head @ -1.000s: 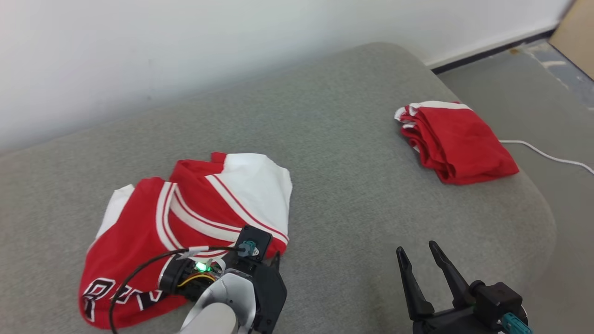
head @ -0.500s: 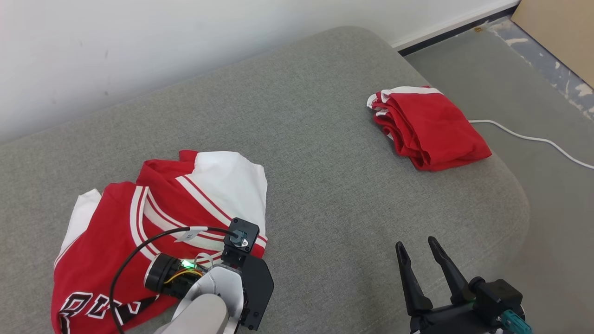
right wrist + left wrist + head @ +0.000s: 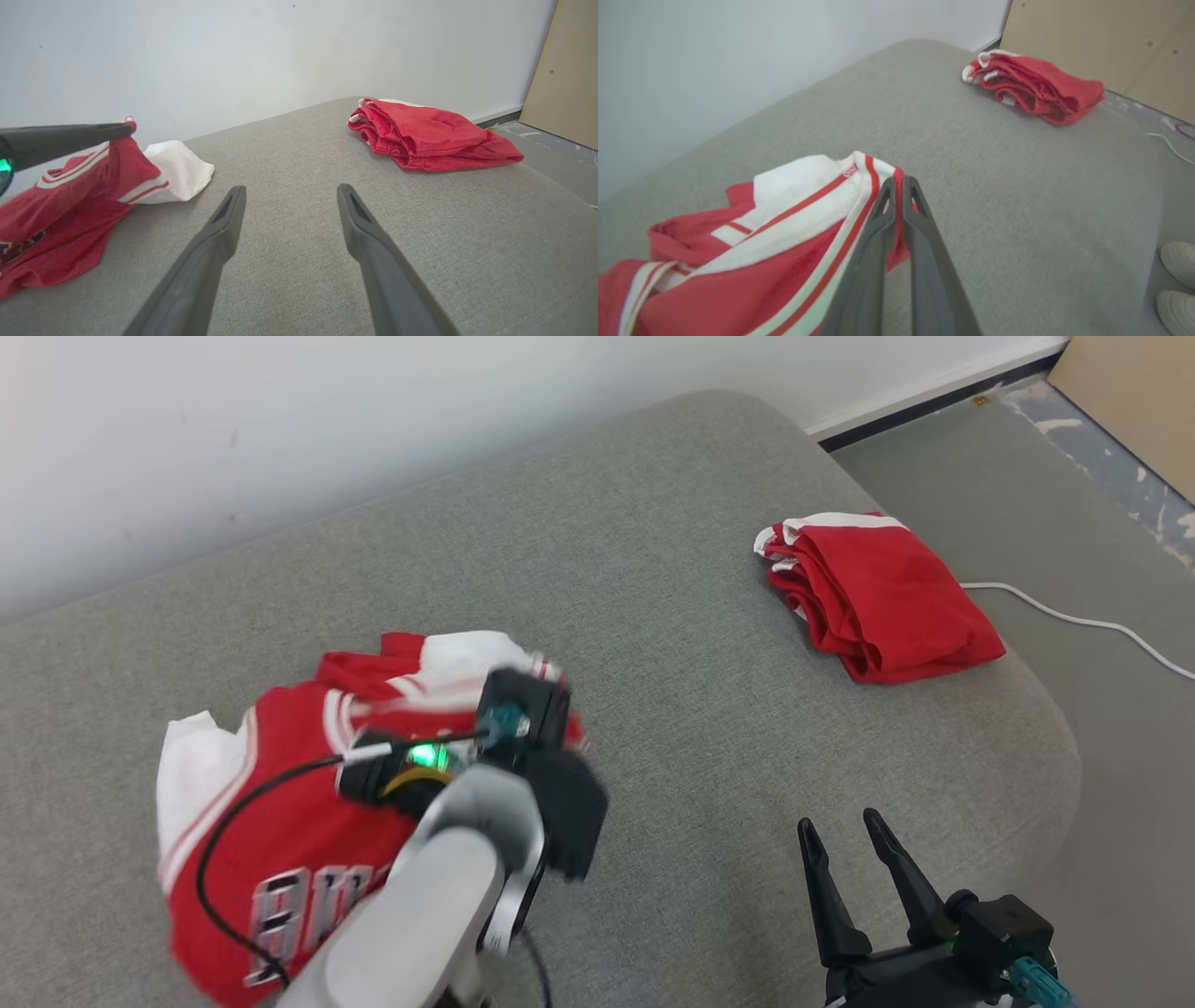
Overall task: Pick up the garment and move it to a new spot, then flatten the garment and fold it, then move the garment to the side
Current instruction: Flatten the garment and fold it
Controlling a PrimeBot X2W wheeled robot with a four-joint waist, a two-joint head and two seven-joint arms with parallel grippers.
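The garment (image 3: 271,821) is a crumpled red and white jersey with striped trim, lying at the left of the grey cushion (image 3: 653,616). My left gripper (image 3: 899,182) is shut on the garment's (image 3: 784,224) striped edge and holds that edge raised off the cushion. In the right wrist view the raised corner hangs from the left gripper (image 3: 124,129) while the rest of the garment (image 3: 70,200) stays down. My right gripper (image 3: 840,831) stands open over bare cushion at the lower right, its jaws (image 3: 289,189) with nothing between them.
A folded red garment (image 3: 882,607) lies near the cushion's far right corner. A white cable (image 3: 1074,621) runs across the floor past it. A wall stands behind, a wooden board (image 3: 1101,37) leans at the right, and a person's white shoes (image 3: 1178,280) stand beside the cushion.
My left gripper has shut on the jersey's striped edge and lifted it up and back, bunching the cloth. The head camera has shifted slightly. The right gripper has stayed put.
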